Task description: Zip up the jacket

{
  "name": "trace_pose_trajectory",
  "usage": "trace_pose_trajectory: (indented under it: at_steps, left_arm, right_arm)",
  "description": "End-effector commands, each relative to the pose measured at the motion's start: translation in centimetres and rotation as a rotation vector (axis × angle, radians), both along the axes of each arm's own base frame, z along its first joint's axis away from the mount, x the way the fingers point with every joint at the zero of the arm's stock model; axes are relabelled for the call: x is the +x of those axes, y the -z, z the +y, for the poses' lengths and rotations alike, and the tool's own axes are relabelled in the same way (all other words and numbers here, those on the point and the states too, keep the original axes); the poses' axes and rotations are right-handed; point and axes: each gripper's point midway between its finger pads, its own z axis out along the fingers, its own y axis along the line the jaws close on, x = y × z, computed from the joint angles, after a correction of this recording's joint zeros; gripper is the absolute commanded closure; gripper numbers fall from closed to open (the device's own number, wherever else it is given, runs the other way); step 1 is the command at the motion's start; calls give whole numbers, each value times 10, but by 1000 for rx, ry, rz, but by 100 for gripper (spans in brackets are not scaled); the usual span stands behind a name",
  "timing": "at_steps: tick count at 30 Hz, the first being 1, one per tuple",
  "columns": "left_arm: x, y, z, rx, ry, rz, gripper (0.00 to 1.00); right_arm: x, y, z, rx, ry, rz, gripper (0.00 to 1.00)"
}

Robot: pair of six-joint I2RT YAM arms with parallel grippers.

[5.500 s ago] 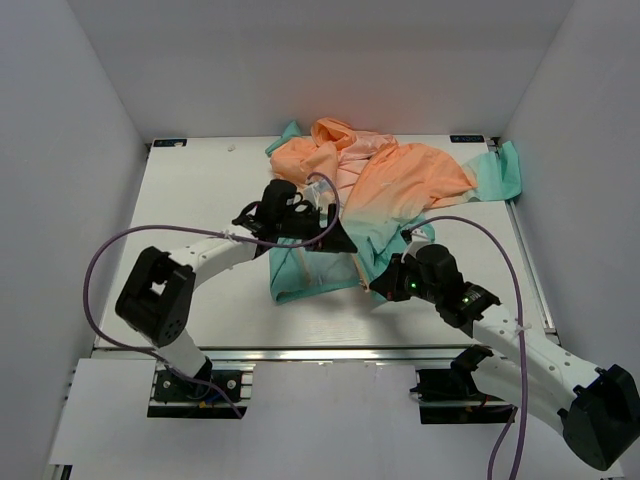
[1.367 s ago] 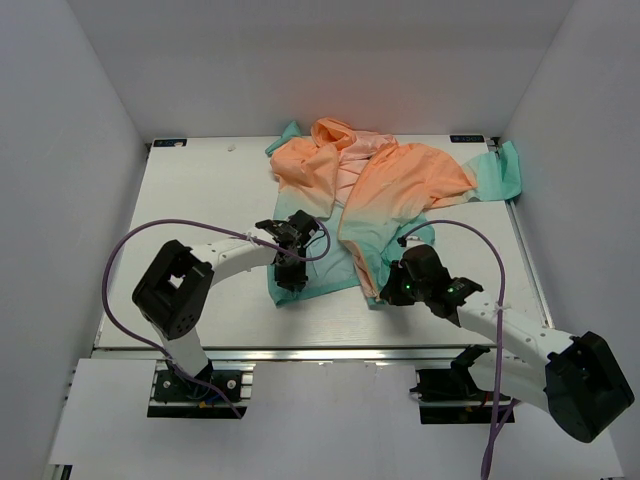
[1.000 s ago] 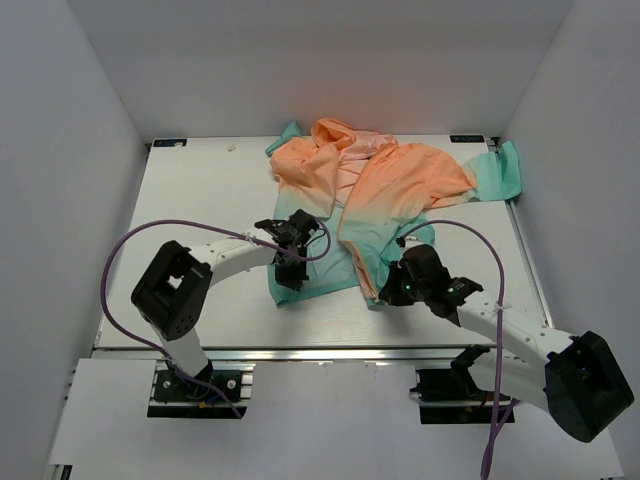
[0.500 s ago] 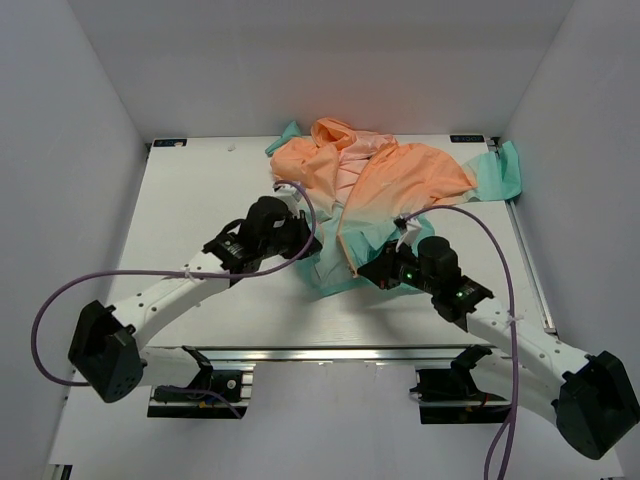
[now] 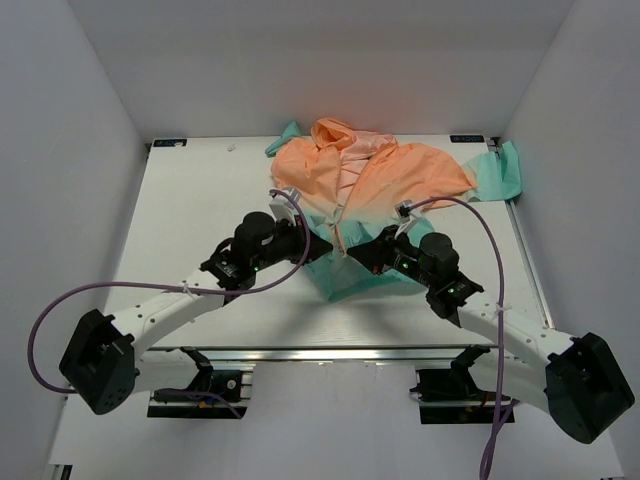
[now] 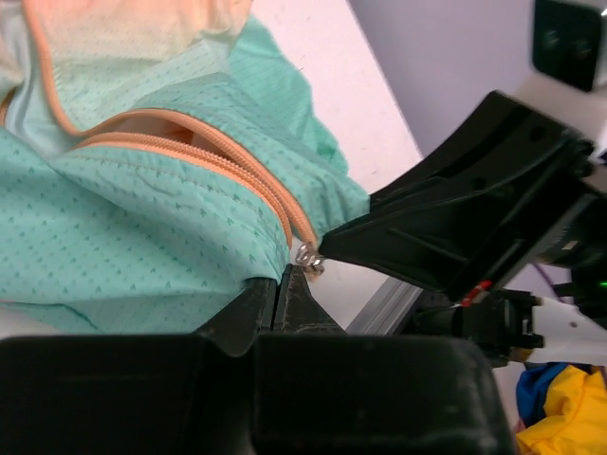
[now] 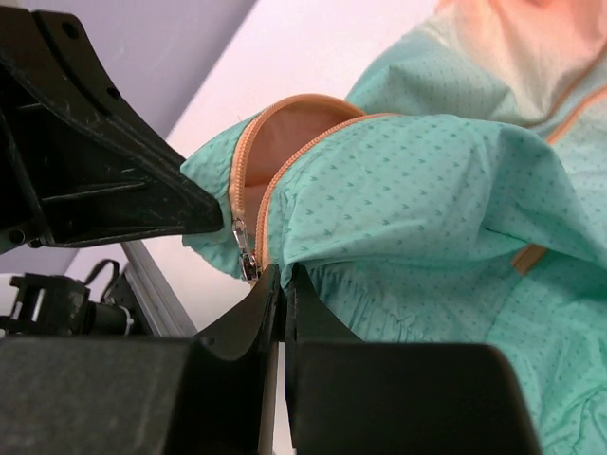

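From above, the jacket (image 5: 400, 180) lies spread on the white table (image 5: 200, 200) beyond both tools, its peach hood farthest from them and its teal hem drawn up toward their tips. The left gripper (image 5: 322, 248) and right gripper (image 5: 358, 254) meet nose to nose at that hem, very close to each other. From this height I cannot make out how their jaws stand.

The left wrist camera shows the left gripper (image 6: 282, 284) with its jaws pressed together on the teal hem of the jacket (image 6: 123, 227). The orange zipper (image 6: 228, 161) curves away from the tips, and its metal slider (image 6: 306, 254) sits just above them. The right gripper (image 6: 351, 246) points in from the far side, its tip just beside the slider.

In the right wrist camera, the right gripper (image 7: 283, 284) is likewise squeezed shut on the gathered teal hem of the jacket (image 7: 427, 190). The zipper (image 7: 285, 180) arches open just beyond its tips, and the slider (image 7: 247, 248) hangs close beside them. The left gripper (image 7: 190, 213) comes in opposite, its point nearly at the slider.
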Motion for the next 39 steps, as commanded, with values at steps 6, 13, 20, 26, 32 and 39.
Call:
trace_pose_trajectory:
  at_steps: [6, 13, 20, 26, 32, 39]
  left_arm:
    - [-6, -34, -7, -131, 35, -61, 100]
    - [-8, -36, -19, -129, 108, -73, 100]
    - [-21, -30, -26, -111, 205, -49, 100]
    - [-31, -34, -19, -104, 223, -71, 100]
    - [-20, -28, 8, -32, 52, -51, 100]
    - [-2, -51, 8, -151, -52, -105, 100]
  right_arm:
    - [1, -42, 8, 194, -29, -176, 100]
    - [9, -39, 10, 139, -17, -163, 100]
    - [31, -40, 9, 98, 59, -155, 100]
    - [42, -37, 9, 55, 90, -152, 100]
    - [28, -49, -6, 75, 110, -202, 100]
    - [2, -51, -10, 134, 45, -234, 100]
